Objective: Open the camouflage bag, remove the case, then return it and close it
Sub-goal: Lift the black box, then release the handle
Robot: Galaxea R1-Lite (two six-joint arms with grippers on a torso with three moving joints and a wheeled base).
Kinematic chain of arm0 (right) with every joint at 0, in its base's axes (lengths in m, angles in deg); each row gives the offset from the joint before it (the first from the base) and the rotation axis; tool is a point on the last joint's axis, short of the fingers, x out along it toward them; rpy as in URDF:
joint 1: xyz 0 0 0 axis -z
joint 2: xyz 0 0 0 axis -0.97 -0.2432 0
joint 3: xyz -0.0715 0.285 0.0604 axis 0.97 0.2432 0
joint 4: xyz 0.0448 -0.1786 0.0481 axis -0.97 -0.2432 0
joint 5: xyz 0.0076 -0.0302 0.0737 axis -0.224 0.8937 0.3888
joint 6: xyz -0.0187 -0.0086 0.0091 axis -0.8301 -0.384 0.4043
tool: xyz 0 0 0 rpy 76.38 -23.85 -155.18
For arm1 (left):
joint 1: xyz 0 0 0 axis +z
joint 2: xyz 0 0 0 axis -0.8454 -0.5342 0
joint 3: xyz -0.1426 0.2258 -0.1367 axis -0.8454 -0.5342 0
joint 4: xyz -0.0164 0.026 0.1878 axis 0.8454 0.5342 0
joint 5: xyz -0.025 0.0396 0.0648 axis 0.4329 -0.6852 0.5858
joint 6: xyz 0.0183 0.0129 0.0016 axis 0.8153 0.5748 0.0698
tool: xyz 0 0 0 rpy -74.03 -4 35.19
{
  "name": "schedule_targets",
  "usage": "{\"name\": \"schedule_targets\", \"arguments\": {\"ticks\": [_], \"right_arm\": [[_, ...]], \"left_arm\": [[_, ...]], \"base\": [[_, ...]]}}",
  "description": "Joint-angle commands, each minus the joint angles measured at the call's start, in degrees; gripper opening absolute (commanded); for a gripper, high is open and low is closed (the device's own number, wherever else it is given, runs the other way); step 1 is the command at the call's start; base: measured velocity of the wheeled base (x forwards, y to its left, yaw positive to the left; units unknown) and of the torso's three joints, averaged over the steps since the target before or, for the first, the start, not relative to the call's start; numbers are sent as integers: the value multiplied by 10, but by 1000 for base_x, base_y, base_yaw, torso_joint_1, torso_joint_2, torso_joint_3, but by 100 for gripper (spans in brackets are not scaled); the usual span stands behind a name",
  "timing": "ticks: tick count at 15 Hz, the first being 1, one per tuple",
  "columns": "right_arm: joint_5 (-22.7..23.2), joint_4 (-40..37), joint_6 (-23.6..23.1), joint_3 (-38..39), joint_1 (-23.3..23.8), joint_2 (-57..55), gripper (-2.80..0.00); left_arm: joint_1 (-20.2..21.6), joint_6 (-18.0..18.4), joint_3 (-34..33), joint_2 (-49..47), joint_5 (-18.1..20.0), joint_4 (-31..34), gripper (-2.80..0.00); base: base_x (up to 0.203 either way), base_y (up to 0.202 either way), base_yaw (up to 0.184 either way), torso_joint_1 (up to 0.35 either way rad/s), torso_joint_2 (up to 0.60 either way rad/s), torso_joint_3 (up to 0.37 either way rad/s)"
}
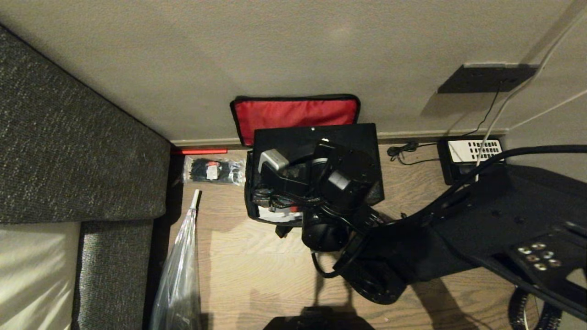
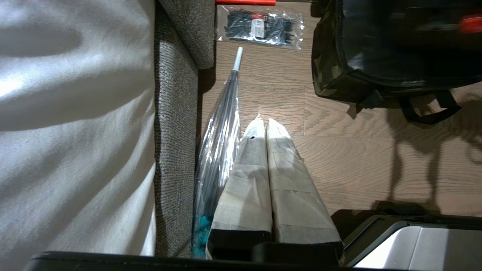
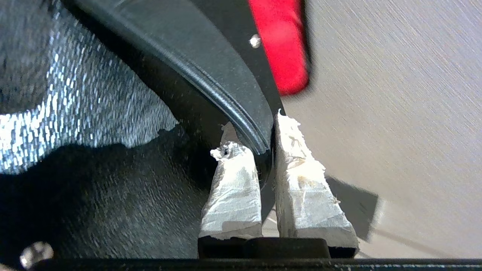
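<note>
A camouflage bag (image 1: 251,192) stands open on a wooden floor (image 1: 257,261), close to a beige wall (image 1: 293,46). Its lid (image 1: 296,114), red lining showing, leans back against that wall. The case (image 1: 339,137), a black flat box, sits tilted over the bag's open mouth, its far edge up near the red lining; how much of it is inside the bag is hidden by the arm.

The right gripper (image 3: 265,146) reaches in over the bag, and its taped jaws are clenched on the curved black handle of the case, one finger on each side. A small silver rivet shows on the case beside the grip. In the head view the right arm (image 1: 335,183) covers most of the bag's opening.

The left gripper (image 2: 265,126) hangs well apart from the bag, above bare floor, its jaws pressed together with nothing between them.

To the bag's left lie a clear packet of black ties (image 1: 213,170) and a folded clear umbrella (image 1: 181,270), beside a grey sofa (image 1: 69,137). To the right, near the wall, sits a black telephone (image 1: 470,158) with a white keypad.
</note>
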Motion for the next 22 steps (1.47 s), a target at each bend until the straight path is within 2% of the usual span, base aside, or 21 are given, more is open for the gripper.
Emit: {"name": "schedule_targets", "arguments": {"ticks": [1,4,6,11,16,19,22], "right_arm": [[-6,3,-3,72,1,93,-280],[-22,3,4,180,7,170,-280],[-27,4,15,250,29,219,-280],[-28,-4,59,385,149,323,-280],[-28,-4,103,435,275,344,-280],[-26,-4,136,437,313,300,-280],[-25,-4,168,432,326,245,-280]], "left_arm": [[0,0,-2,0,0,0,-280],[0,0,-2,0,0,0,-280],[0,0,-2,0,0,0,-280],[0,0,-2,0,0,0,-280],[1,0,-2,1,0,0,-280],[0,0,-2,1,0,0,-280],[0,0,-2,0,0,0,-280]], "base": [[0,0,0,0,0,0],[0,0,0,0,0,0],[0,0,0,0,0,0],[0,0,0,0,0,0],[0,0,0,0,0,0],[0,0,0,0,0,0],[0,0,0,0,0,0]]}}
